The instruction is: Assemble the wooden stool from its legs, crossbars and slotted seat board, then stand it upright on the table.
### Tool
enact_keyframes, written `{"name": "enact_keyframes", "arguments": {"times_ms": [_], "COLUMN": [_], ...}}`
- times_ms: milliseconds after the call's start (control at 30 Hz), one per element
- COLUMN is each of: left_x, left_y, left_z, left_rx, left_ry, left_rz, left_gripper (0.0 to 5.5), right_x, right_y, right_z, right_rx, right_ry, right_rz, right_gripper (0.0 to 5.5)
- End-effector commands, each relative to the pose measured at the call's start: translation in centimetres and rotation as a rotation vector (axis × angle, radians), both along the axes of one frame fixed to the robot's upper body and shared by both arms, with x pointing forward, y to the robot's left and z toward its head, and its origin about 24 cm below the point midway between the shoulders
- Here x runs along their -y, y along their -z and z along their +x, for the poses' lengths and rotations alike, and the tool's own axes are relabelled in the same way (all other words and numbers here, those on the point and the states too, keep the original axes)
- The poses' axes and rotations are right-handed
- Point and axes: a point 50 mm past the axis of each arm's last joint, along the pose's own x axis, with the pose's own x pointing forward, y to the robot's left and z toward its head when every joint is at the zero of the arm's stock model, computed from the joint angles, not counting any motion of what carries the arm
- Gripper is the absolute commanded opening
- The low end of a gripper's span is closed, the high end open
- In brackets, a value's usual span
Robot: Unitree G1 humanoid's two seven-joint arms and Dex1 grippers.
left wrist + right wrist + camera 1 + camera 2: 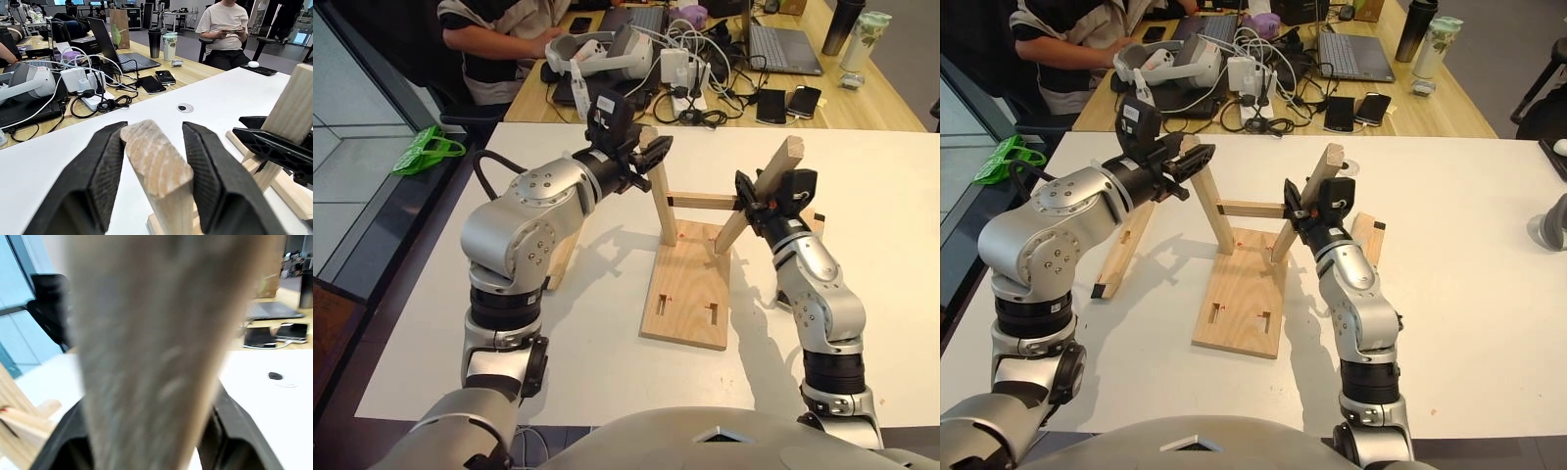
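Stool parts are sitting mid-table: one slotted seat board (690, 284) is lying flat on the white table (871, 206), and two legs, the left leg (662, 201) and the right leg (787, 159), are standing on its far end, leaning apart and joined by one crossbar (703, 200). The left gripper (152, 147) is clamping the top of the left leg between its fingers; the right gripper (759, 201) is gripping the right leg partway up, near where the crossbar meets it. Two spare wooden pieces are lying on the table: the left spare (1121, 250) under the left arm, the right spare (1368, 235) just behind the right gripper. Beyond the table, a desk (876, 106) is carrying laptops (783, 44), two phones (771, 105) and tangled cables (700, 98).
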Motion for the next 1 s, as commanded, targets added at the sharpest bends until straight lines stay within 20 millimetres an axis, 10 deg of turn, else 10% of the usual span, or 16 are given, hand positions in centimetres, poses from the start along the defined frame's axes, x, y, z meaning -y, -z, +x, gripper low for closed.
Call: {"name": "enact_keyframes", "arguments": {"times_ms": [33,267,667,1000], "left_x": [0.1,0.0,0.1,-0.1], "left_y": [2.1,2.0,2.1,1.6], "left_z": [0.0,0.1,0.1,0.5], "left_rx": [-0.109,-0.104,-0.101,-0.102], "left_ry": [-0.001,-0.012,-0.008,-0.018], "left_rz": [0.027,0.024,0.035,-0.008], "left_gripper": [1.78,1.76,1.73,1.72], "right_x": [0.1,0.8,0.2,0.1], "right_y": [-1.9,-2.6,5.4,1.5], "right_z": [0.4,0.5,-1.5,0.1], "right_rx": [0.076,0.104,-0.193,-0.165], "right_ry": [-0.036,-0.019,-0.198,-0.042], "right_rz": [0.049,0.031,-0.593,0.287], "right_gripper": [2.03,2.03,2.03,2.30]}}
